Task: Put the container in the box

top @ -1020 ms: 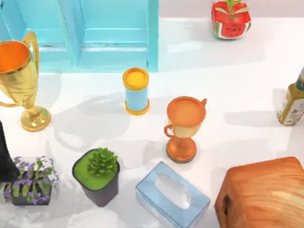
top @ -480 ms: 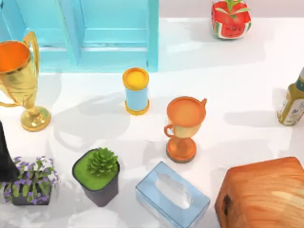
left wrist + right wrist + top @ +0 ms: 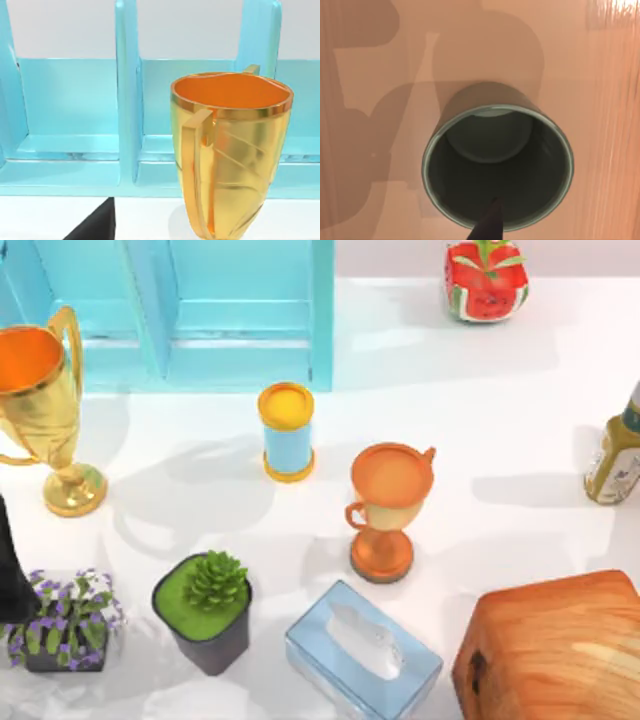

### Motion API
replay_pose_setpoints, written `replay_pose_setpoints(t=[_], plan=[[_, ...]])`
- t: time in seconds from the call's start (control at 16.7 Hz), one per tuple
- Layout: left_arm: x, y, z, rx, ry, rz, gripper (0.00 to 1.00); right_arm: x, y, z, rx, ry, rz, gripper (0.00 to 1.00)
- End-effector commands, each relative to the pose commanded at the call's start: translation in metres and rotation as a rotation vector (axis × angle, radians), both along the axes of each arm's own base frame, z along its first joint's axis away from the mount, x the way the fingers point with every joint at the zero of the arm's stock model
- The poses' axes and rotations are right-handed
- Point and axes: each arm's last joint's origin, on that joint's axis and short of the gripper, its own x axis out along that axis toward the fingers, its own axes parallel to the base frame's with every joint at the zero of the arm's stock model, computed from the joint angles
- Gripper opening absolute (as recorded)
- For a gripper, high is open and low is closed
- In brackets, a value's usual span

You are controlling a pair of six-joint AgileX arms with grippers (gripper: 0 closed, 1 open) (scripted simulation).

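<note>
Container: small dark grey-green round matte cup (image 3: pixel 497 167), upright on an orange-tan surface, mouth directly beneath the right wrist camera.
Right claw: one dark fingertip (image 3: pixel 487 225) over the rim; spread cannot be told.
Left arm: parked facing the tall gold metal trophy (image 3: pixel 227 155).

No readable text anywhere, bottle (image 3: pixel 613 462) at table's right edge carries an illegible label

The container (image 3: pixel 497 167) sits at the middle of the frame, seen from above into its open mouth: a round, dark grey-green cup with a pale rim and a dark inside. It stands upright on a smooth orange-tan surface (image 3: pixel 380 60) crossed by soft shadows. A dark pointed tip (image 3: pixel 489 225) rises from the lower edge, overlapping the rim.
</note>
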Motion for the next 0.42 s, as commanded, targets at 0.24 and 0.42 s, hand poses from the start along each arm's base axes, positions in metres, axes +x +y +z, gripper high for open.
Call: replay_pose_setpoints(t=[0.24, 0.42], plan=[[0.0000, 0.0000, 0.0000, 0.000, 0.000, 0.000, 1.00, 0.0000, 0.0000, 0.0000, 0.000, 0.000, 0.000, 1.00], [0.0000, 0.0000, 0.0000, 0.000, 0.000, 0.000, 1.00, 0.0000, 0.0000, 0.0000, 0.000, 0.000, 0.000, 1.00]])
